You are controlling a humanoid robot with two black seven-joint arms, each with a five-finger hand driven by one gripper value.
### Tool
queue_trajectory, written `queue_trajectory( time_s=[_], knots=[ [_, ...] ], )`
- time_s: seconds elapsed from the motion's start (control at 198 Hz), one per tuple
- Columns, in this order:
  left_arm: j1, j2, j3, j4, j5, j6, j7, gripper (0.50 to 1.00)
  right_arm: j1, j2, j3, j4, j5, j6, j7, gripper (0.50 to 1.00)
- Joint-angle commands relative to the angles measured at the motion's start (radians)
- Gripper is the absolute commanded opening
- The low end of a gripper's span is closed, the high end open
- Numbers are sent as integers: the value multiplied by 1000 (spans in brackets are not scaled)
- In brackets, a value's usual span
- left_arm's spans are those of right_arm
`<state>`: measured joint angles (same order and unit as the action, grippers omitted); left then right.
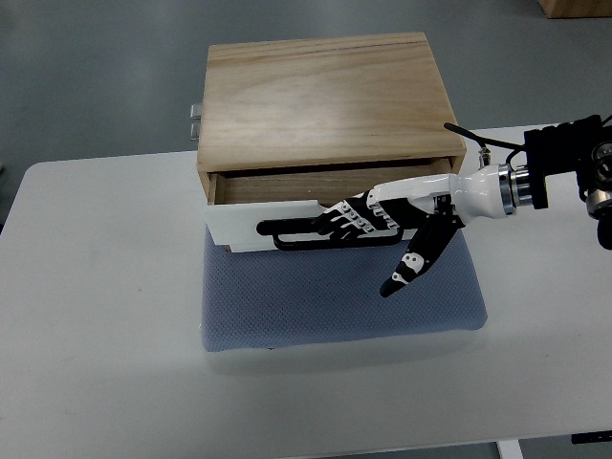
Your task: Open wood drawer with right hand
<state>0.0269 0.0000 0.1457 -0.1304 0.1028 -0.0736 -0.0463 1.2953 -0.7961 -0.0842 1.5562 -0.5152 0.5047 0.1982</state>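
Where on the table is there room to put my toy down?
The bare white table left of the blue mat, and the strip right of it. It's crowded at the wood drawer, where the right hand is.

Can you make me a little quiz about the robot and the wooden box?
1. True or false: the drawer is partly pulled out of the wooden box.
2. What do the right hand fingers hook onto: A) the black handle, B) the blue mat, C) the table?
3. What colour is the drawer's front panel?

Key: 1 true, a gap shows behind the front. 2 A, fingers are curled on the handle, thumb pointing down over the mat. 3 white.
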Motion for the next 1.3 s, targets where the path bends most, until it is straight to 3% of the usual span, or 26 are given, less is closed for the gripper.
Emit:
queue_trajectory(
  time_s=[0.0, 0.252, 0.65, 0.968, 1.074, 1.185, 1.296],
  knots=[
    [-1, 0, 0, 0, 0, 0, 0, 1000, -11, -8, 0, 21, 0, -2, 1, 952],
    [-1, 0, 0, 0, 0, 0, 0, 1000, -33, -38, -2, 97, 1, -3, 1, 952],
    [-1, 0, 0, 0, 0, 0, 0, 1000, -21, -63, 21, 97, 6, 1, 4, 952],
    [-1, 0, 0, 0, 0, 0, 0, 1000, -21, -133, 133, 99, 10, 106, 0, 952],
    [-1, 0, 0, 0, 0, 0, 0, 1000, -21, -172, 192, 102, 21, 106, 1, 952],
    [-1, 0, 0, 0, 0, 0, 0, 1000, -28, -207, 304, 53, 53, 106, 0, 952],
    [1, 0, 0, 0, 0, 0, -1, 1000, -31, -201, 380, -125, 150, 106, 3, 952]
  ],
)
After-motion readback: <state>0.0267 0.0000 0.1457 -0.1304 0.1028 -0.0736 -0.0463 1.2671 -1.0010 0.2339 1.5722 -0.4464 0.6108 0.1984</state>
